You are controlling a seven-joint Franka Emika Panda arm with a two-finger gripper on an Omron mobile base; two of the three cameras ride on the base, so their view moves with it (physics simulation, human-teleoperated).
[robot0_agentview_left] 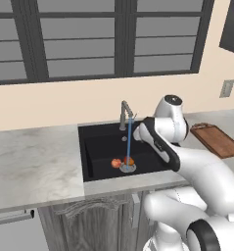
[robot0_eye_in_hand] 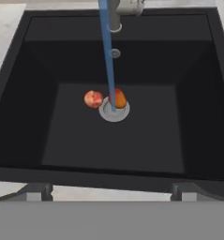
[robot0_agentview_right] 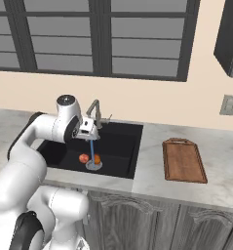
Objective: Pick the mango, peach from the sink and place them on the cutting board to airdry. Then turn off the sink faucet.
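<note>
Two fruits lay on the floor of the sink, and neither had been lifted yet. In the hand view the peach sat at about nine o'clock from the round steel drain, just beside its rim, and the mango sat at the drain's twelve o'clock edge, partly over the rim. They looked close enough to touch, though the blue stream of water crossed in front of the mango and hid the near side of that gap. The water fell from the sink faucet straight onto the drain, so the tap was plainly running.

The gripper hung above the front lip of the basin with its jaws spread wide and nothing between them, both tips showing low in the hand view. That stance seemed a staging pose: high enough to clear the basin wall, facing down into it, ready to descend on a fruit.

The cutting board lay bare on the marble counter at three o'clock from the sink in the right base view, well apart from the fruit. The peach, standing clear of the stream, looked the easier first pick.
</note>
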